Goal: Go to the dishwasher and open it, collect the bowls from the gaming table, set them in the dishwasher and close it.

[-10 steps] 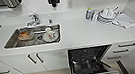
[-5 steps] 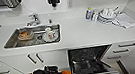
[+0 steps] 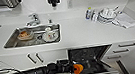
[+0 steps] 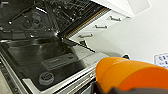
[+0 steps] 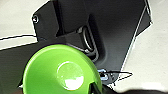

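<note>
The dishwasher (image 3: 92, 62) is seen open below the white counter (image 3: 78, 36), at about 5 o'clock in the head view, with its door (image 3: 98, 71) folded down and the dark racks behind it. The left arm is stretched in from 8 o'clock, and an orange bowl (image 3: 78, 68) is carried at its end, just over the near left edge of the door. In the left wrist view the orange bowl (image 4: 130, 75) is seen close and large, with the left gripper (image 4: 105, 89) clamped on its rim, and the door panel and the lower rack (image 4: 62, 10) lie beyond it. In the right wrist view a green bowl (image 5: 62, 72) is held by the right gripper (image 5: 96, 89), closed on its edge, above the robot's dark base and the floor.

For the step in hand, it is judged that the orange bowl should be brought further in, past the door, until it is over the rack, and lowered there before it is released. The bowl is best tilted between the rack's prongs, so that it is not left lying on the door. The green bowl should be kept level and apart meanwhile.
</note>
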You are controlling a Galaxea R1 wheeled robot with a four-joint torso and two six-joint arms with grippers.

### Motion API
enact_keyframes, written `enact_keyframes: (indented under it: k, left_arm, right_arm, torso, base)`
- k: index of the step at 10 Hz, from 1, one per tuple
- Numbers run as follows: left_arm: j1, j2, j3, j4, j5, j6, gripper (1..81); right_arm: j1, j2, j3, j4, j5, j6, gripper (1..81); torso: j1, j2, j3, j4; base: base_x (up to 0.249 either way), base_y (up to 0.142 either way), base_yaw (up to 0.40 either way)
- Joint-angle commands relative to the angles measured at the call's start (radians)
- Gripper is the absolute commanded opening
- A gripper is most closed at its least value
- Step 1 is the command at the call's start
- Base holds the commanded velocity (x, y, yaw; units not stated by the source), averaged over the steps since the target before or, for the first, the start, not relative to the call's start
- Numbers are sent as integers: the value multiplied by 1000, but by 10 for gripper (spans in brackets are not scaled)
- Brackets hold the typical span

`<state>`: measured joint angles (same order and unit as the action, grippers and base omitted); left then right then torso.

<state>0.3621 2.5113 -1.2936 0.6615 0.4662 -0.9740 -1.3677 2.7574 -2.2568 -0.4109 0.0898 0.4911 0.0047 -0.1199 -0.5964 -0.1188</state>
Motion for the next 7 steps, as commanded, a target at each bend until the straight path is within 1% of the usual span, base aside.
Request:
enact_keyframes:
  k: [1,3,4,7]
  left_arm:
    - [-148,198,-235,23,-227,-60,10]
    - [-156,305,-380,35,-228,-58,10]
    - [-162,340,-421,36,-228,-58,10]
    - [-173,390,-435,36,-218,-55,10]
  right_arm:
    - [6,-25,19,0,-50,1,10]
    - [6,-22,30,3,-32,3,10]
    - [5,-20,33,1,-30,6,10]
    - [9,-17,33,0,-31,6,10]
  torso:
    - [0,0,0,0]
    - [0,0,0,0]
    - [0,0,0,0]
    - [0,1,0,0]
  base:
    - [0,0,0]
    - [0,0,0]
    - [0,0,0]
    - [0,0,0]
